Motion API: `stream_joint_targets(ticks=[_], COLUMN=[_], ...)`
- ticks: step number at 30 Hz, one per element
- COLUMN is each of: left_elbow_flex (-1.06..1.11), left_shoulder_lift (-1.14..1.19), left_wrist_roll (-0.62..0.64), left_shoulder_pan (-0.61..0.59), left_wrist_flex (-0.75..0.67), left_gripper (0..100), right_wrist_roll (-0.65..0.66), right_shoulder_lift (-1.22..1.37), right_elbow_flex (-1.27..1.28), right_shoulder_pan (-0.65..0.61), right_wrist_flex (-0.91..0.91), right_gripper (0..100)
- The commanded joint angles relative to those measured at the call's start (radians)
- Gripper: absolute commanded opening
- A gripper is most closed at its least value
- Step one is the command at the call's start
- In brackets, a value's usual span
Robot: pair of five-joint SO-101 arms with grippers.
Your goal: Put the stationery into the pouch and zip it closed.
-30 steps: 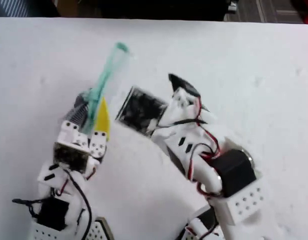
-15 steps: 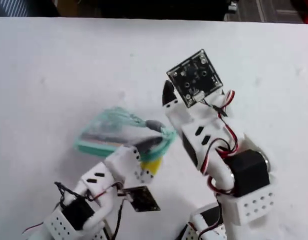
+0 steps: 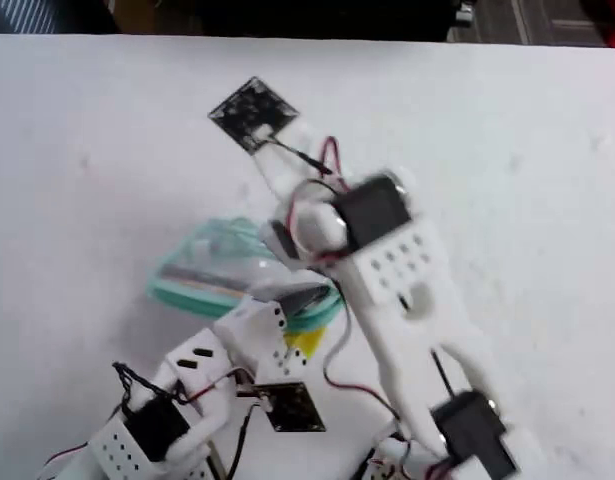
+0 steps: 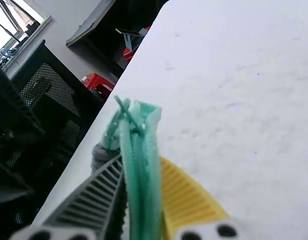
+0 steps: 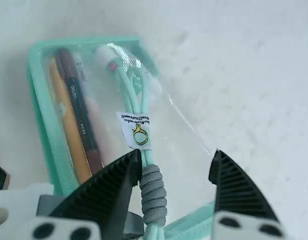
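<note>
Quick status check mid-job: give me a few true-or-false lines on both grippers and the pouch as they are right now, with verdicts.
1. The left gripper is shut on the teal edge of the pouch. True.
2. The right gripper is shut on the cord. False: its jaws stand open over the pouch, with the cord beside one finger.
3. Pens are inside the pouch. True.
4. The pouch is opaque black. False: it is clear with teal trim.
</note>
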Motion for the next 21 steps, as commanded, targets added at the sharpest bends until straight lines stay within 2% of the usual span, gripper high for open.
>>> stream_joint_targets(ticks=[1, 8, 14, 19, 21], left_elbow_flex=[0.002, 0.002, 0.002, 0.002, 0.002], left_shoulder_lift=[0.005, 0.005, 0.004, 0.002, 0.002], left_wrist_roll=[-0.003, -0.003, -0.005, -0.005, -0.005], left_shoulder_pan=[0.002, 0.001, -0.022, -0.035, -0.035], left_wrist_flex=[0.008, 0.012, 0.008, 0.008, 0.008], left_gripper=[2, 2, 2, 2, 2], right_wrist_roll=[-0.003, 0.034, 0.206, 0.210, 0.169], right_shoulder_lift=[0.084, 0.294, 0.403, 0.367, 0.326], right_elbow_flex=[-0.046, -0.048, -0.020, -0.077, -0.144], right_shoulder_pan=[-0.036, -0.094, -0.105, -0.101, -0.085], right_wrist_flex=[0.030, 0.030, 0.030, 0.027, 0.025], right_gripper=[20.8, 20.4, 1.3, 1.7, 1.8])
